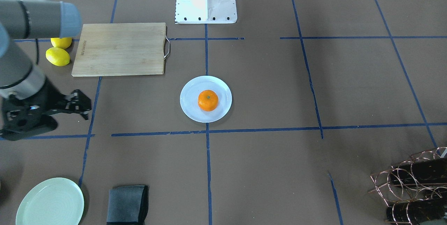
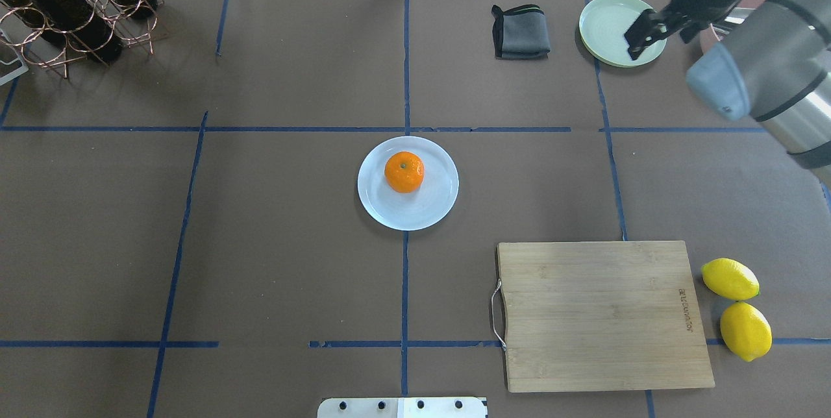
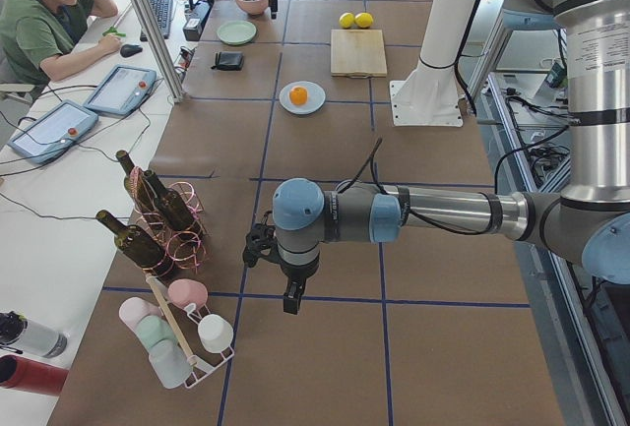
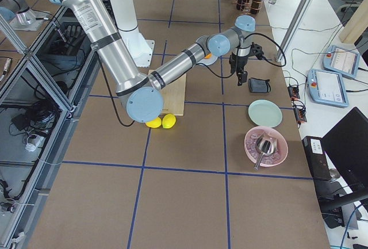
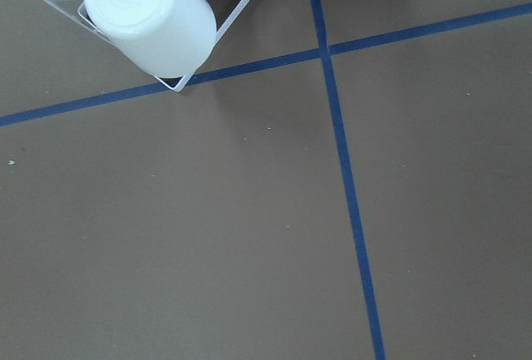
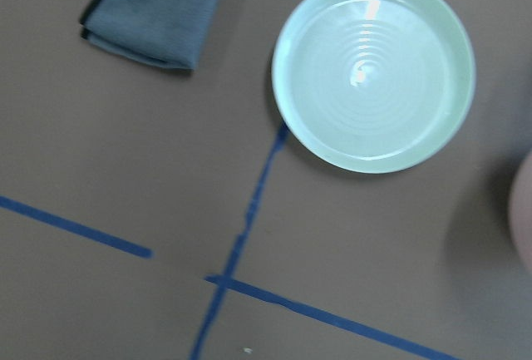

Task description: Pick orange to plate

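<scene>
Orange [image 1: 208,100] is sitting centred on the plate [image 1: 188,109], so our right jaws are hanging spread at the front-facing view's left, unneeded; left jaws, we cannot tell.

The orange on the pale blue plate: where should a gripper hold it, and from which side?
Grip the orange across its widest middle, coming straight down from above. It sits stem up near the middle of the plate, whose raised rim would likely hinder a sideways approach; bare plate around it leaves room to close.
</scene>
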{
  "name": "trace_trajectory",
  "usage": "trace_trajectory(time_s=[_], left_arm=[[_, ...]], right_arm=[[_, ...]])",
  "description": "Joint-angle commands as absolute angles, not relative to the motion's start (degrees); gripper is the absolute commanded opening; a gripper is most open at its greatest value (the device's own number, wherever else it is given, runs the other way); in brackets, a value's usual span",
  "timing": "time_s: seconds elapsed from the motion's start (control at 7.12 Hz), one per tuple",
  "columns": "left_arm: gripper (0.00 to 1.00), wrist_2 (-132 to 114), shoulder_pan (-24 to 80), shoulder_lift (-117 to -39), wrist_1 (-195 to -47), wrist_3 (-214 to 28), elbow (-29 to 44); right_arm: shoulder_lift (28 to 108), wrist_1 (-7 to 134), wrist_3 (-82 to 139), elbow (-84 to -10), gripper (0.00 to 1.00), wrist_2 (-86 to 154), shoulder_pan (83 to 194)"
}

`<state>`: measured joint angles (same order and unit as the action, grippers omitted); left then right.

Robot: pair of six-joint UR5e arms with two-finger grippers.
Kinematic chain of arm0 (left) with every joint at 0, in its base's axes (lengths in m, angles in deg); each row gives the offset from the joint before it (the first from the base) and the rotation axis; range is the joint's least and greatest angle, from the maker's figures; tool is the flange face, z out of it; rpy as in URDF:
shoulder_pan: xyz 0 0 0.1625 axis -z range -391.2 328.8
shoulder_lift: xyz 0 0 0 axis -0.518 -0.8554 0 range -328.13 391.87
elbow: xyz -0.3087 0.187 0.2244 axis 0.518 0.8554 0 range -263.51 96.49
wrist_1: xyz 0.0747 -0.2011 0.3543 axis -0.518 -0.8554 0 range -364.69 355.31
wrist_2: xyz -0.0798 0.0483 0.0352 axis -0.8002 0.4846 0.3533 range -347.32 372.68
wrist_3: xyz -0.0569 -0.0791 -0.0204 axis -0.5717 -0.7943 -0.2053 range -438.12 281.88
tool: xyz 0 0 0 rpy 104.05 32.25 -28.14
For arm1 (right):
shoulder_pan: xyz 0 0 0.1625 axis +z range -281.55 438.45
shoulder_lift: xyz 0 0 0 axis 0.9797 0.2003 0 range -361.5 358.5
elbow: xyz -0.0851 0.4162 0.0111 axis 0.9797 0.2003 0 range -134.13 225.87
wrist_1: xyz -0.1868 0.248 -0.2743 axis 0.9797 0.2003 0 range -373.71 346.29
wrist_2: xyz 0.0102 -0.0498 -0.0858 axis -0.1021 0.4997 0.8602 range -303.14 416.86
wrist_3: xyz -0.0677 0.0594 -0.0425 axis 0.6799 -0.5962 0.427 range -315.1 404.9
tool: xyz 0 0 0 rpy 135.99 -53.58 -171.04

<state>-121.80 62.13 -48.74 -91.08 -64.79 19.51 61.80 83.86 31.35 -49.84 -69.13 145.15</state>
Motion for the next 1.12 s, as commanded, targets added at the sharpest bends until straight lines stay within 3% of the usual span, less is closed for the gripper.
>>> trace_trajectory(time_s=[0.0, 0.42, 0.7, 0.98], left_arm=[[1.0, -122.32, 62.05, -48.72, -91.35, -64.32, 19.85], [1.0, -122.15, 62.05, -48.72, -91.53, -64.23, 19.94], [1.0, -122.15, 62.05, -48.63, -91.53, -64.14, 20.03], [1.0, -121.97, 62.05, -48.63, -91.53, -64.23, 19.77]], right_arm=[[67.48, 90.31, 50.44, -49.24, 1.0, -71.64, 156.1], [80.73, 91.94, 56.23, -50.02, 1.0, -71.11, 167.45], [90.56, 83.21, 56.06, -49.41, 1.0, -71.11, 168.71], [92.46, 79.9, 54.83, -49.32, 1.0, -75.04, 168.71]])
